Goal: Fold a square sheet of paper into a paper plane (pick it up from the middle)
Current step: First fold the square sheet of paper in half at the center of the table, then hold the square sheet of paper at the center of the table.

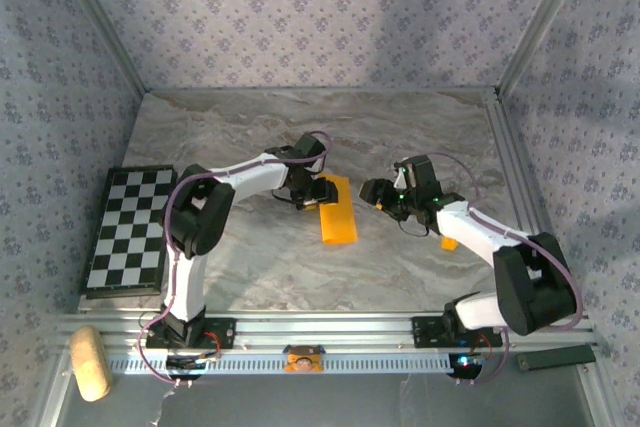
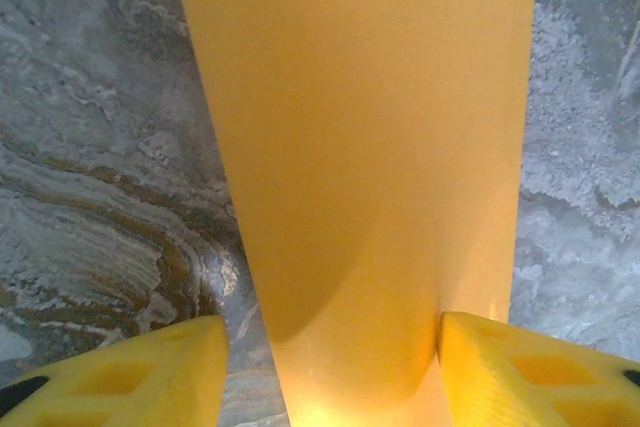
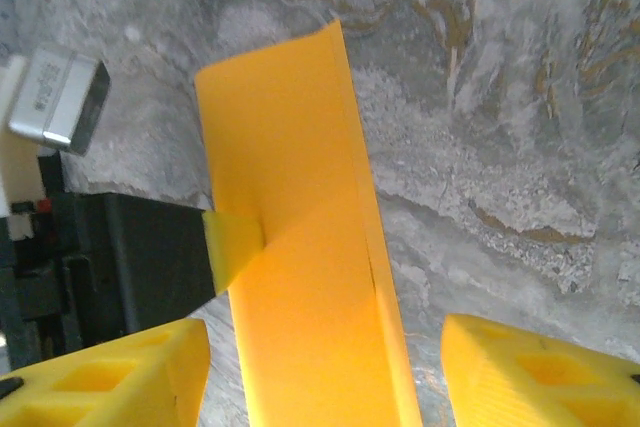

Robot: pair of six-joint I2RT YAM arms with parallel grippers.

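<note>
**Table** (image 1: 300, 272): marbled top, walled on three sides. Nothing on it serves as a container.

**Board** (image 1: 130, 227): chequered, flat along the left edge, well apart from the work.

**Sheet** (image 1: 337, 210): near the table's centre, folded down to a narrow band. Its long axis runs toward the near edge at a slight slant. The right wrist view shows a doubled layer along one long side. Judged an early fold, with no point or ridge formed.

**Left claw** (image 1: 312, 193): at the sheet's far end, reaching in from the left, jaws partly spread and astride the sheet. In its own view one finger (image 2: 540, 372) touches the sheet's edge. The other (image 2: 130, 377) stands off it with bare table between, so no pinch is seen. Judged placed there to steady that end for the next fold.

**Right claw** (image 1: 380, 194): just right of the sheet and apart from it, jaws spread with nothing held. Judged to be lining up on the free long edge.

**Orange bit** (image 1: 449, 243): on the table beside the right arm, toward the right edge, not part of the work.
</note>
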